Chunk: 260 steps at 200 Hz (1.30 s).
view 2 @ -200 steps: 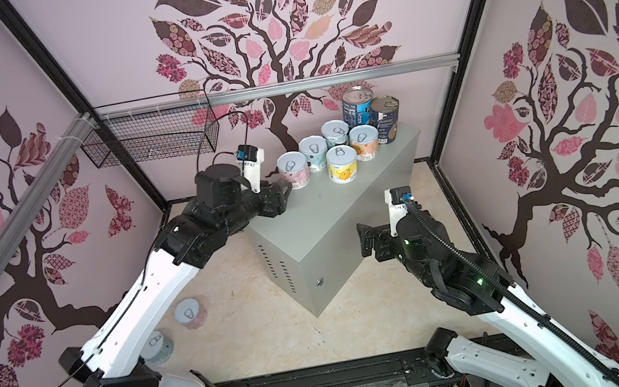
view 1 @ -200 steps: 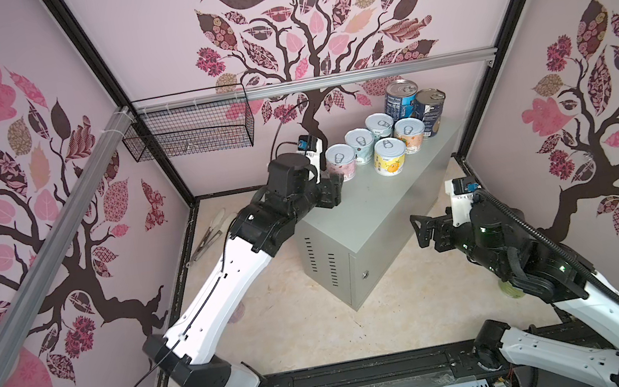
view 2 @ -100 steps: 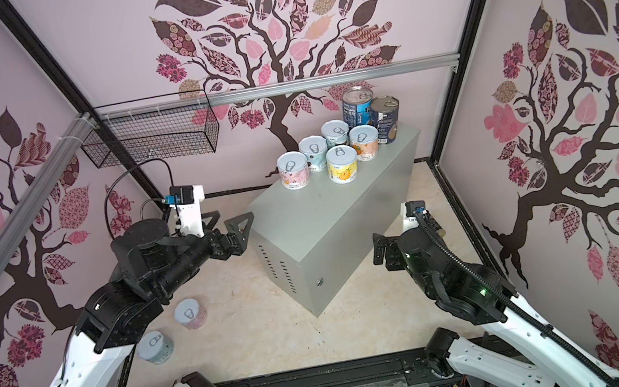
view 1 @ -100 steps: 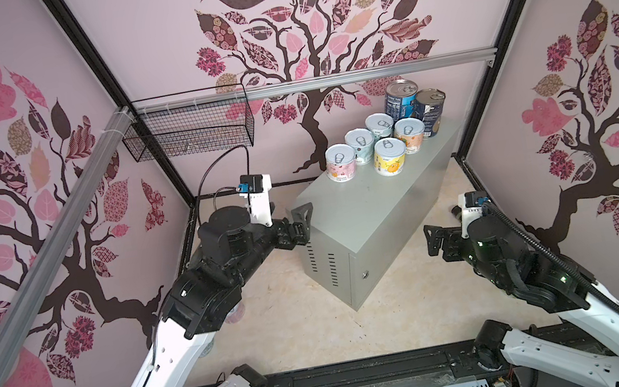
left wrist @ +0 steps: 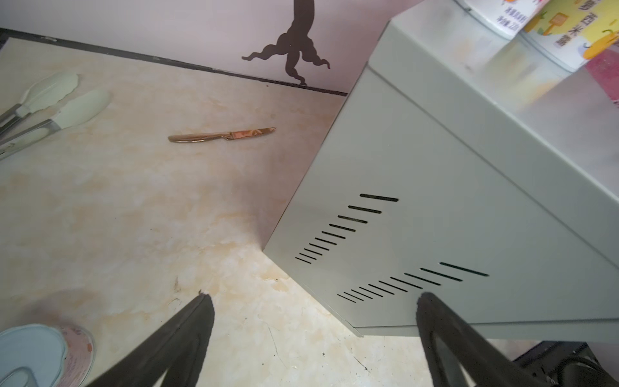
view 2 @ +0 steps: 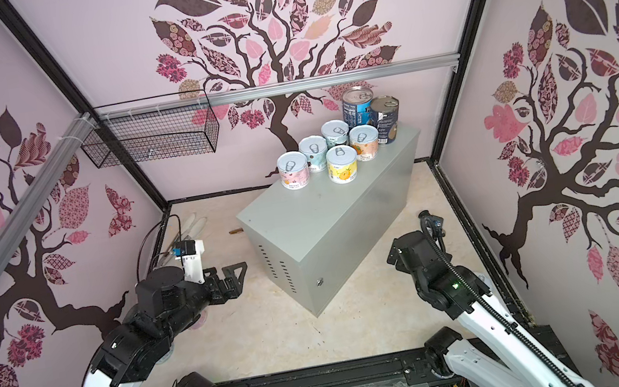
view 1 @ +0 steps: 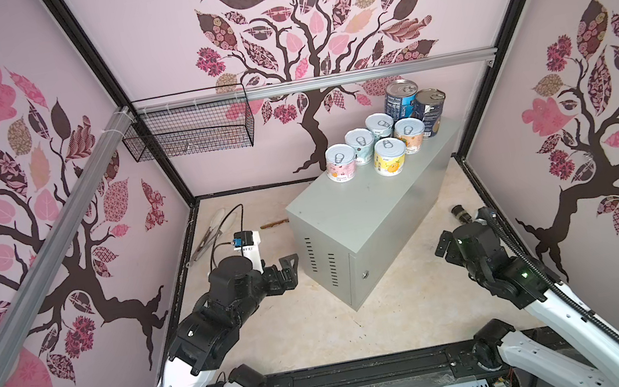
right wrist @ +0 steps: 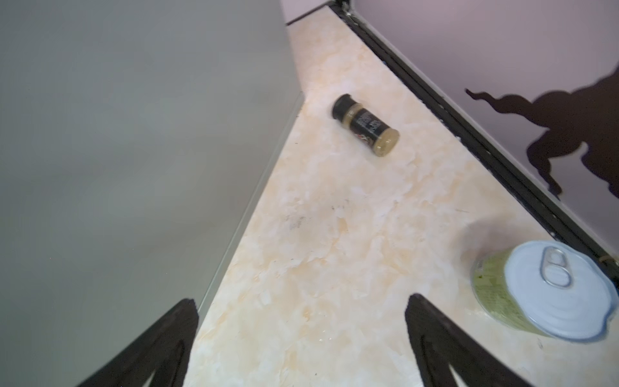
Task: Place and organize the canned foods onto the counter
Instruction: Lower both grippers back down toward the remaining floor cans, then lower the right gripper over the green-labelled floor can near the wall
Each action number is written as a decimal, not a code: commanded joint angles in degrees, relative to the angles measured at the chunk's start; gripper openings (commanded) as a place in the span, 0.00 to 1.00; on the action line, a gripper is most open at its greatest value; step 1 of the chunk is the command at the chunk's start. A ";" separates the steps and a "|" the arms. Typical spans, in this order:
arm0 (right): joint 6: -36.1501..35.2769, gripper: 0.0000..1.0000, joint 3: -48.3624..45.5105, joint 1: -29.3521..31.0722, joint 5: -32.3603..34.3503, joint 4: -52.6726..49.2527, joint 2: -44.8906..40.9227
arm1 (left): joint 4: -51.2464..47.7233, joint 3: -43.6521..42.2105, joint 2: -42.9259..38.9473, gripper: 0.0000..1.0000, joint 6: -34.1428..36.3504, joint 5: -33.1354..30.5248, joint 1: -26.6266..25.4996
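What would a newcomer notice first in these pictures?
Seven cans clustered on the far end of the grey counter stand out first. Next, the left end effector and right end effector, both open and empty, low beside it; a green can stands on the floor.

On the tabletop (view 1: 365, 211) there are five short cans (view 1: 389, 156) and two tall cans (view 1: 400, 98). On the floor (left wrist: 134, 217) there are one green can (right wrist: 552, 295), two half-seen cans (left wrist: 30, 351), one jar (right wrist: 365, 129), one knife (left wrist: 221, 135) and one pair of tongs (left wrist: 50, 107). There is one basket (view 1: 189, 133).
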 commanded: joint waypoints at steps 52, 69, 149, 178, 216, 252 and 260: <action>3.11 1.00 -5.20 -17.00 -5.00 3.90 6.59 | -0.28 -5.89 2.88 0.98 -3.50 -0.36 0.17; 4.59 1.00 -4.18 -17.06 -2.13 2.34 8.33 | -1.04 -5.48 3.46 0.98 -3.48 -2.52 -2.00; 3.38 1.00 -4.13 -27.65 -0.58 5.02 11.36 | -2.67 -5.26 4.97 0.98 -3.46 -4.72 -6.87; 2.84 1.00 -6.53 -32.01 0.51 8.08 10.90 | -2.76 -5.27 5.41 0.98 -3.50 -4.30 -6.91; 8.50 1.00 -8.76 -32.36 3.38 9.37 12.69 | -2.59 -5.30 6.23 0.98 -3.42 -3.39 -6.92; 10.22 1.00 -10.93 -32.92 6.33 11.10 14.81 | -2.96 -5.19 6.33 0.98 -3.36 -3.75 -6.91; 10.46 1.00 -11.37 -33.36 6.38 11.43 15.08 | -2.96 -5.19 6.38 0.98 -3.36 -3.76 -6.96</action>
